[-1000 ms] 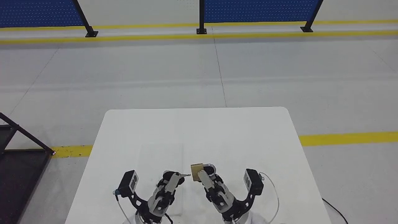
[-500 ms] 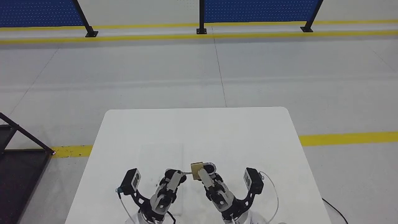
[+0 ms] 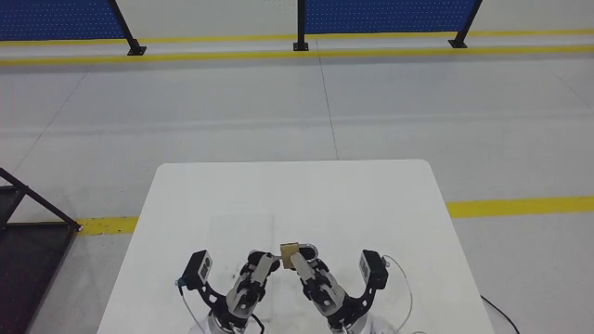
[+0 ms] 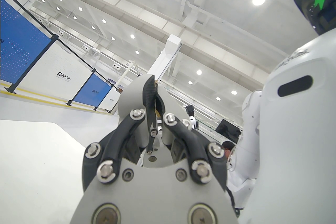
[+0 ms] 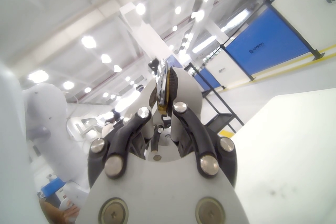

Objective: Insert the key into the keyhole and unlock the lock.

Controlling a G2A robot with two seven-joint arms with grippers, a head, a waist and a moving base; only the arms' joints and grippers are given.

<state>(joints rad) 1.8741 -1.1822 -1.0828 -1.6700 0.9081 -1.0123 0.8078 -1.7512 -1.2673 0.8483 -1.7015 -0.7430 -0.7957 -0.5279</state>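
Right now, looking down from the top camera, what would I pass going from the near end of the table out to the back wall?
Padlock → far edge of the table → yellow floor line → blue and white fence panels.

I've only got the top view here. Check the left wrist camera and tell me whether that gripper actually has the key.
Observer: The left gripper is shut, and a thin sliver that I take for the key peeks out at its fingertips.
Operator: Now report the right one.
Observer: The right gripper is shut on the lock, which is pinched edge-on between its pads.
Operator: Give me the lock's orientation.
Observer: The shiny shackle points away from the left gripper, and the brass body faces it.
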